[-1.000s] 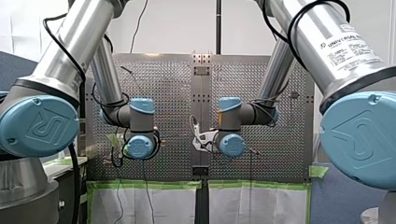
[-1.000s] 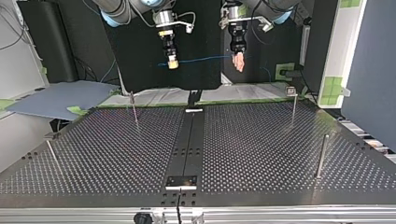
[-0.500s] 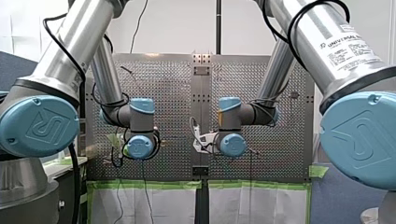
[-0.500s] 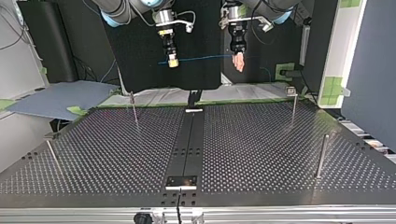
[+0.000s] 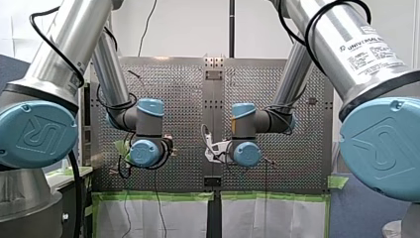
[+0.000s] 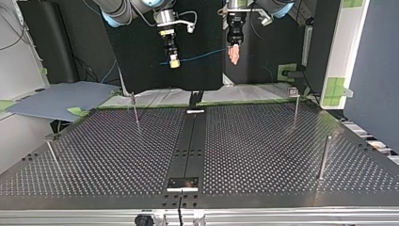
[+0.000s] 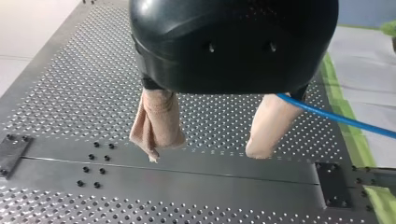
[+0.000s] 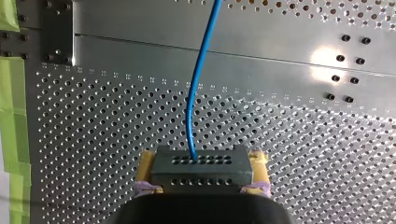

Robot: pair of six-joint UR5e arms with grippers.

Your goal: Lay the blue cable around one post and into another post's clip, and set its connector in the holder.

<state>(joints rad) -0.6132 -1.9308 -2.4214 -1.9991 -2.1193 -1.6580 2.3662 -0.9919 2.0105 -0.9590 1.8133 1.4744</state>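
My right gripper [image 8: 201,164] squeezes the black connector [image 8: 201,169], my left gripper [image 7: 207,150] hangs wide open with the blue cable [image 8: 198,84] right beside it, both high above the table [image 6: 259,155], so no post [image 6: 324,157] has cable yet and everything is left.

Top view's upper middle, my left gripper [image 6: 233,54] risen and slightly leftward, blue cable [image 6: 197,58] now slanting up to it (earlier nearly level).

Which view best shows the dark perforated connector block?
The right wrist view: the dark perforated connector block sits close between the yellow pads of my right hand. The top view shows it too small; front and left wrist views miss it.
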